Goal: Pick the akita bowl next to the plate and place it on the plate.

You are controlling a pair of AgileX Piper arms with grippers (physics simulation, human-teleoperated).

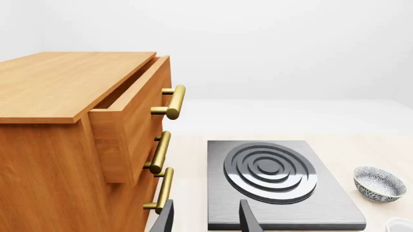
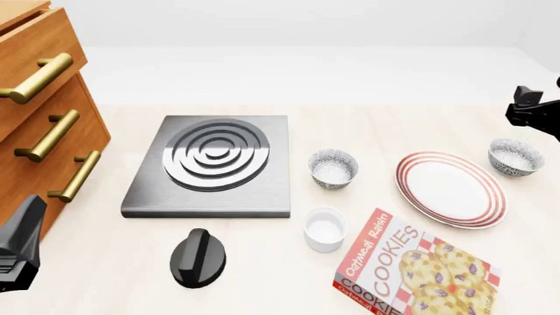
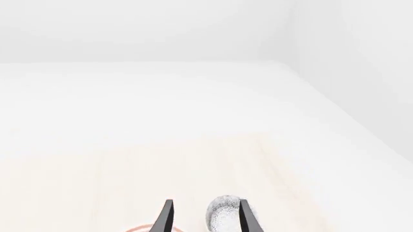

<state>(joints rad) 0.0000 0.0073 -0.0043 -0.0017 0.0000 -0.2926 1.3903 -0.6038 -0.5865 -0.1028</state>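
Just below and ahead of the right gripper [image 3: 204, 220], whose spread jaws clasp nothing, sits the akita bowl [image 3: 224, 214], showing between the two fingers and nearer one of them. From the front it rests on the table just beside the plate [image 2: 450, 189], on its outer side. It looks like stiff glazed ceramic: light, slick, chippable. I'd pinch the thin rim, one finger inside, one outside. The left gripper [image 1: 205, 220] hangs idle by the stove [image 1: 277, 186], jaws parted.
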